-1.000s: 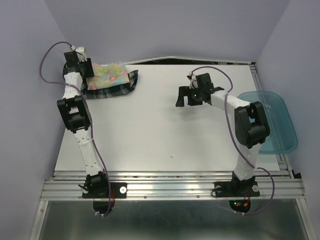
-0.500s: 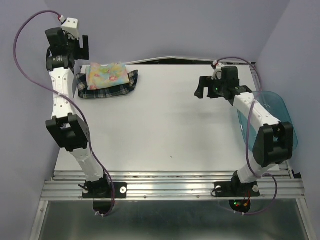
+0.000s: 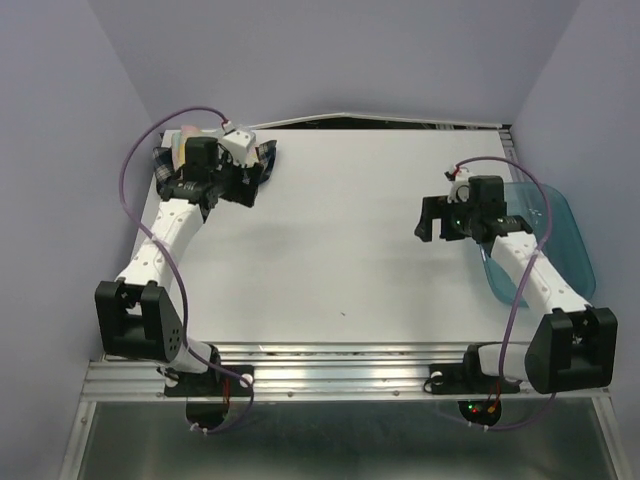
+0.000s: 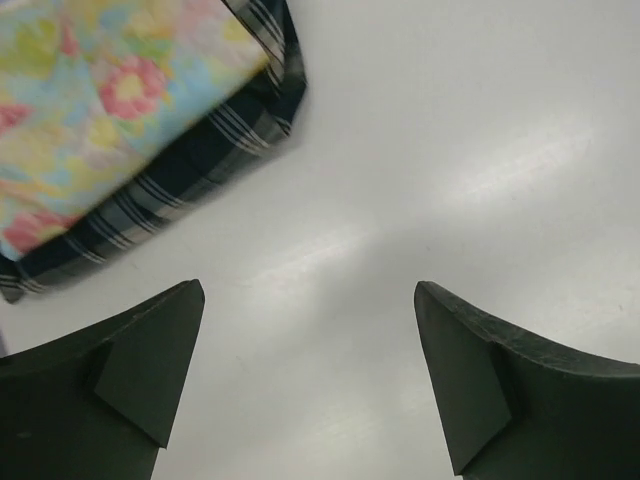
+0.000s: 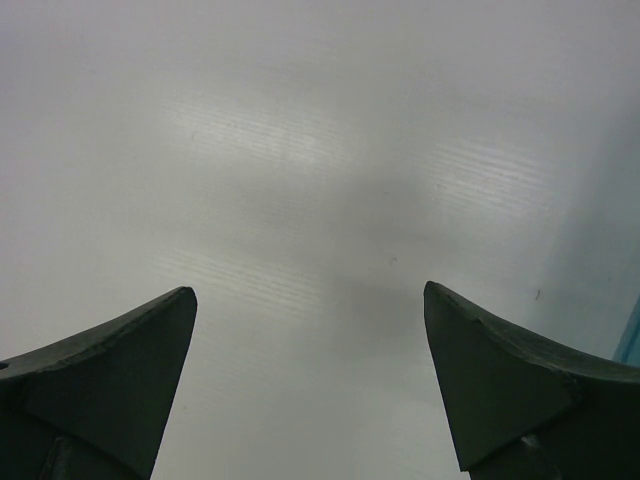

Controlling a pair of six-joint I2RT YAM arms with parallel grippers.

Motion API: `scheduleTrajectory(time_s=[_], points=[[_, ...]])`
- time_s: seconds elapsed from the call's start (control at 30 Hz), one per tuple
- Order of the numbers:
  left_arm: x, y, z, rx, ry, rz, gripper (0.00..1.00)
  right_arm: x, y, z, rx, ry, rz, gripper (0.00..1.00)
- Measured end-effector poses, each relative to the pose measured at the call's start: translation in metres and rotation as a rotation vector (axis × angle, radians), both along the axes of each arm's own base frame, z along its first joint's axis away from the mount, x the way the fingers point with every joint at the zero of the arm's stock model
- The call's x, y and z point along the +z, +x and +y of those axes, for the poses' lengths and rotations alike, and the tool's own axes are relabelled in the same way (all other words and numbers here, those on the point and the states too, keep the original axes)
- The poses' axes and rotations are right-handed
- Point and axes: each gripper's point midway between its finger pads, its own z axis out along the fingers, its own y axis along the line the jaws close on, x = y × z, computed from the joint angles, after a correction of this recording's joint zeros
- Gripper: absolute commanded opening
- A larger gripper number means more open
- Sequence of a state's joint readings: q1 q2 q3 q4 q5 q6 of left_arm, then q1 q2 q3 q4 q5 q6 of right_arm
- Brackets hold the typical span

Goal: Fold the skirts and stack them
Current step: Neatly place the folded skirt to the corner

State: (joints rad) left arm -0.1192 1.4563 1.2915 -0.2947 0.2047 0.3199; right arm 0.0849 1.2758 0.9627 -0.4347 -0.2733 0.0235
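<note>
The two skirts lie folded in one stack at the table's back left. The pastel flower-print skirt (image 3: pixel 177 146) lies on top of the dark plaid skirt (image 3: pixel 266 160), and my left wrist hides most of both. In the left wrist view the flower-print skirt (image 4: pixel 110 90) and the plaid skirt (image 4: pixel 200 165) fill the upper left. My left gripper (image 3: pixel 238 188) (image 4: pixel 308 288) is open and empty over bare table just beside the stack's edge. My right gripper (image 3: pixel 435 222) (image 5: pixel 309 290) is open and empty over bare table at the right.
A translucent teal bin (image 3: pixel 560 240) sits at the right table edge, beside my right arm; a sliver of it shows in the right wrist view (image 5: pixel 631 340). Purple walls close in the left, back and right. The white table (image 3: pixel 330 260) spans the middle.
My left arm rose from the stack, then came forward beside its near edge. My right arm swung right and toward the front, close to the bin. The stack has not moved.
</note>
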Motion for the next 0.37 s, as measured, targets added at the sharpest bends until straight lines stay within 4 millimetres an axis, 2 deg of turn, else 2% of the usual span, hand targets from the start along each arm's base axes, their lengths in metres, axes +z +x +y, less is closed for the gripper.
scheduleTrajectory(time_s=[0.17,0.23,0.37], points=[[-0.063,-0.038,-0.007,-0.011,-0.042,0.132,0.99,-0.030,-0.034,0.008,0.058,0.032,0.097,1.00],[-0.074,-0.048,-0.008,-0.012,-0.058,0.150,0.99,-0.033,-0.042,0.012,0.078,0.048,0.107,1.00],[-0.075,-0.057,-0.013,-0.014,-0.093,0.127,0.99,-0.029,-0.047,0.017,0.107,0.073,0.096,1.00]])
